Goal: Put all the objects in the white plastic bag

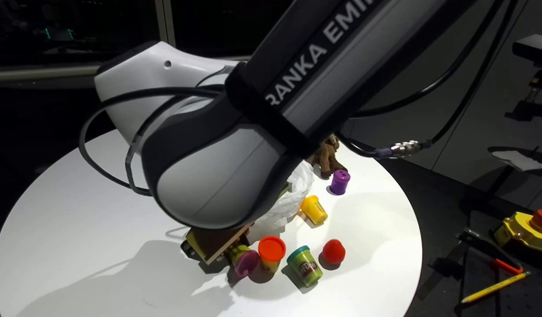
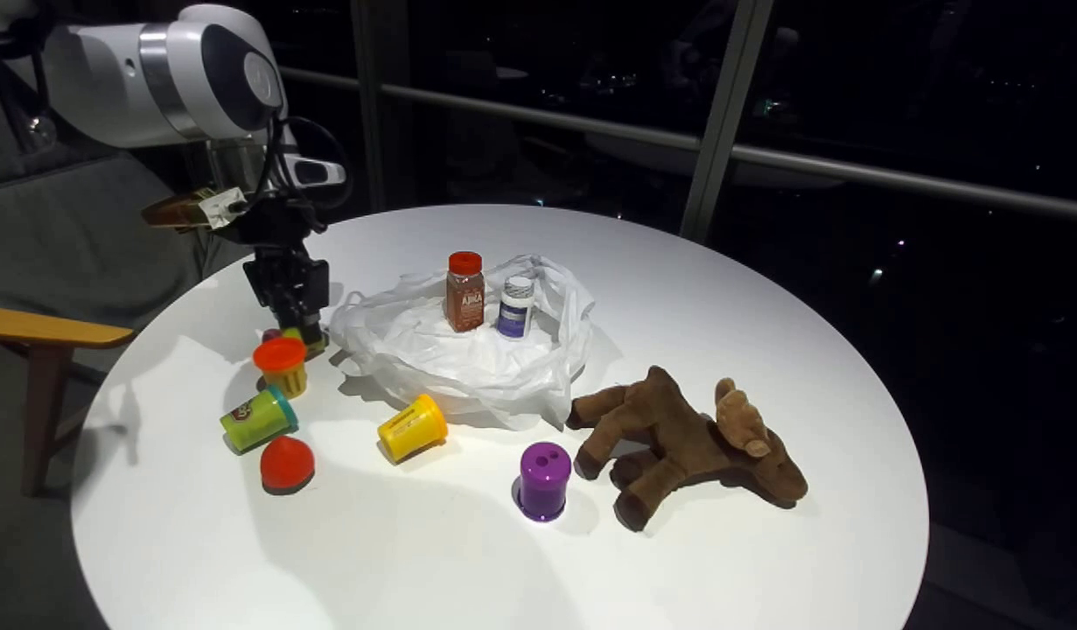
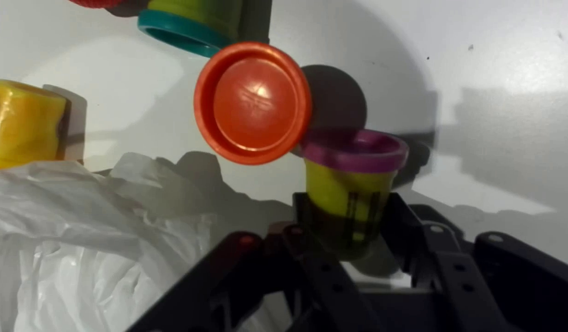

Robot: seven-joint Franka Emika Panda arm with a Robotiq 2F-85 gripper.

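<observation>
The round white surface (image 2: 722,577) carries the wide, crumpled white plastic bag (image 2: 494,394), its mouth open. A brown plush moose (image 2: 682,433) lies just beside it. The black hand (image 3: 347,207) grips the purple-lidded yellow tub (image 3: 350,184) outside the bag. An Ajika jar (image 2: 465,302) and a smaller white bottle (image 2: 514,311) stand inside. Also outside: an upright orange-lidded tub (image 2: 283,367), a teal-lidded green Play-Doh tub (image 1: 305,267) and a yellow tub (image 2: 414,428) on their sides, an upright purple canister (image 2: 544,481), a red cone-shaped toy (image 2: 287,464).
</observation>
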